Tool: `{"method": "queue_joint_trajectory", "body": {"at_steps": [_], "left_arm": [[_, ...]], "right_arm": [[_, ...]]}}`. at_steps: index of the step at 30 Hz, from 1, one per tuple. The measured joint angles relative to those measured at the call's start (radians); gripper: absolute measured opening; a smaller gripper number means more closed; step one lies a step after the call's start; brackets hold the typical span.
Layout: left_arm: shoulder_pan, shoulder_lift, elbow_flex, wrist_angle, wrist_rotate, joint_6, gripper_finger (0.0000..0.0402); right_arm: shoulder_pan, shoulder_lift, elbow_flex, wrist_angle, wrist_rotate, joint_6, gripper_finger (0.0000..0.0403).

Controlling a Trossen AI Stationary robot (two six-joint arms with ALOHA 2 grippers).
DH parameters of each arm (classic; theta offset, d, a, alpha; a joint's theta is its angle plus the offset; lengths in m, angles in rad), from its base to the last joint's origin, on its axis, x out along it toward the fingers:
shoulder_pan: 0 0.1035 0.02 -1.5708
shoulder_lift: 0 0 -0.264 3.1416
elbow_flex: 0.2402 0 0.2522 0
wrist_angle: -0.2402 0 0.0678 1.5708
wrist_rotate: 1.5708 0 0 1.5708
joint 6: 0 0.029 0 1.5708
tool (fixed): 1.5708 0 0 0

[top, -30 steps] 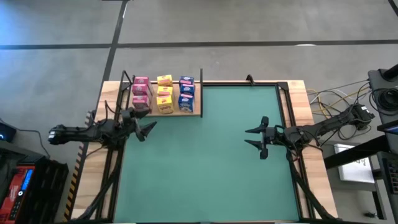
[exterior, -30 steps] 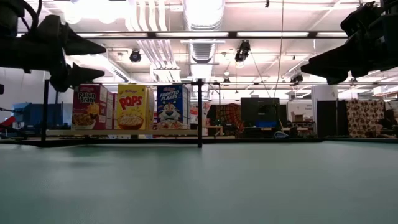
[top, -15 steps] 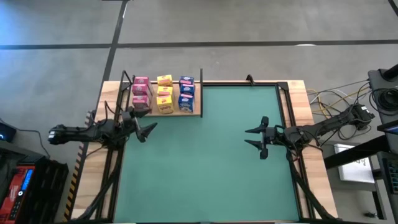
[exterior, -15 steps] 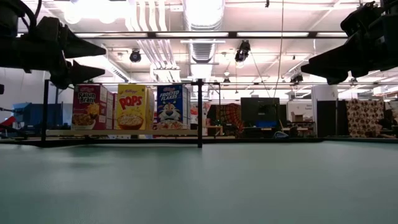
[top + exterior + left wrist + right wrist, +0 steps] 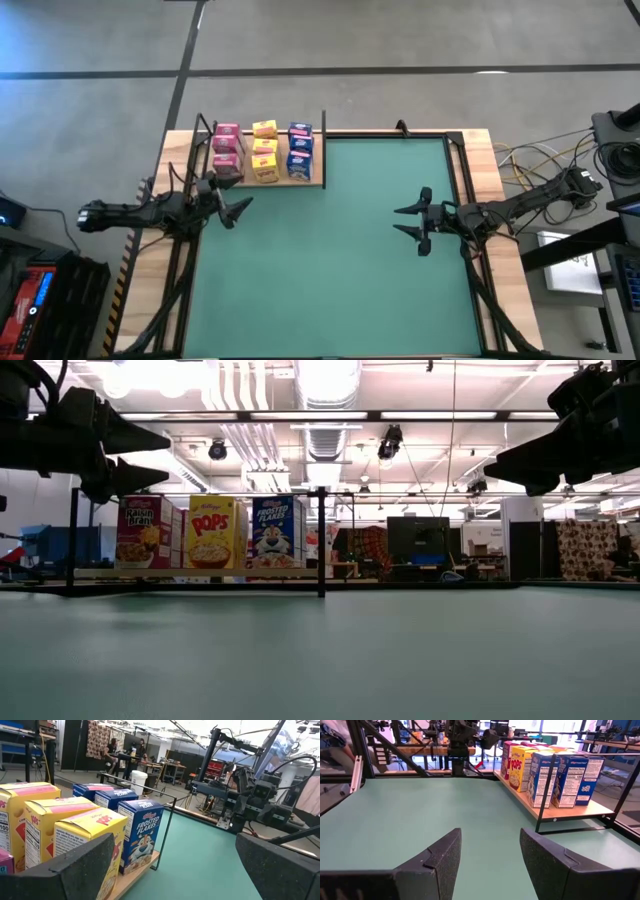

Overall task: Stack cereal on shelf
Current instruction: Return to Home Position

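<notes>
Wide, empty left gripper is hovering beside light-wood shelf of pink, yellow, blue cardboard cereal boxes; right gripper half open, well apart.

shelf on green mat, cereal on shelf

Level view across the green bench mat. On the shelf, left of a black post, stand a pink cereal box, yellow cereal box and blue cereal box, side by side, fronts outward. The left gripper, fingers parted, hangs above them; the right gripper hangs far right.
</notes>
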State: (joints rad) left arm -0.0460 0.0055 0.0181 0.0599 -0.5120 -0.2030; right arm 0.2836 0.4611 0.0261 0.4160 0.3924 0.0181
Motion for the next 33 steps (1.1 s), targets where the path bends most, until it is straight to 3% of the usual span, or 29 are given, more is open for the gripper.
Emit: {"method": "queue_joint_trajectory", "body": {"at_steps": [19,33], "left_arm": [[0.0,0.0,0.0,-0.001,-0.001,0.0,0.04],[0.0,0.0,0.001,-0.001,-0.001,0.0,0.04]], "right_arm": [[0.0,-0.021,0.0,0.0,0.0,-0.002,0.0192],[-0.039,-0.252,0.0,0.047,0.0,-0.105,0.0192]]}}
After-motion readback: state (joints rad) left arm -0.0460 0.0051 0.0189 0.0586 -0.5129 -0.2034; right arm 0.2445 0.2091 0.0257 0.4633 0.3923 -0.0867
